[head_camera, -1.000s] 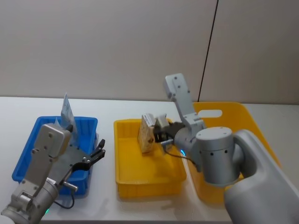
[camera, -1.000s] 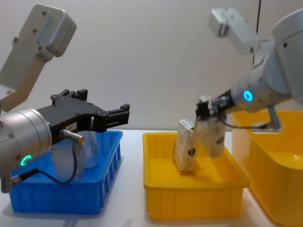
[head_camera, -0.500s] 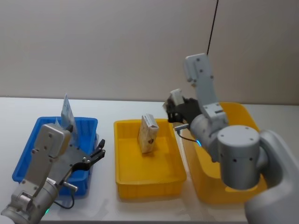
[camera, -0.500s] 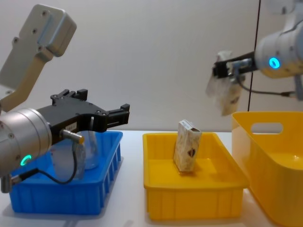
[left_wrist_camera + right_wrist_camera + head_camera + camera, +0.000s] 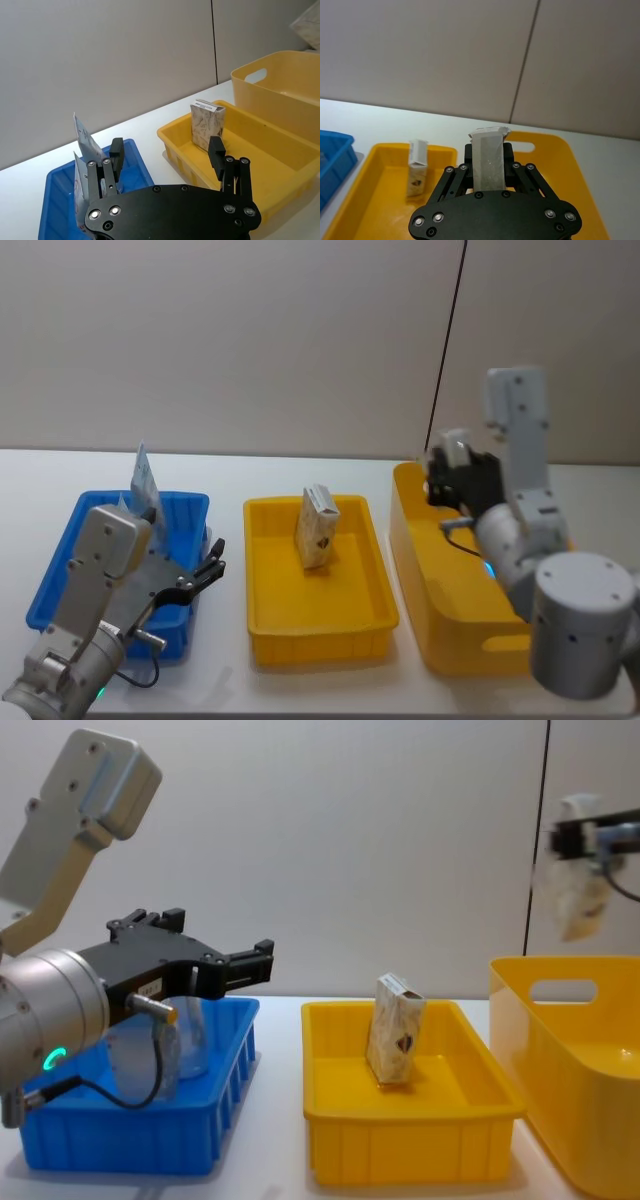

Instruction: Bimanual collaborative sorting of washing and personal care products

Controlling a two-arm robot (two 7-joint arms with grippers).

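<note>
Right end effector [image 5: 450, 476]: you have its fingers closed on one end of a beige carton, raised well above the table [image 5: 228, 672].
Held carton [image 5: 489, 162]: it hangs from the grip over the far-left corner of the tall yellow bin [image 5: 440, 585], clear of the rim, not inside.
Tall yellow bin: the handle slot faces the back wall, and from the chest view the carton is high over the rim's left end.
Standing carton [image 5: 317, 528]: a second one stands on end in the shallow yellow tray [image 5: 320, 628], toward its back, leaning slightly.
Tubes [image 5: 143, 480]: pale ones stand crimped end up in the far part of the blue bin [image 5: 58, 575].
Left end effector [image 5: 207, 574]: spread wide and empty, parked at the blue bin's right edge.
Risk, drop point: if you let go here, the carton sits so near the corner that it may clip the rim and land on the table or in the tray.
Risk, height: a release from this high may make it bounce or tumble.
Risk, grip: held by one end only, it may swing or slip during a quick move.
</note>
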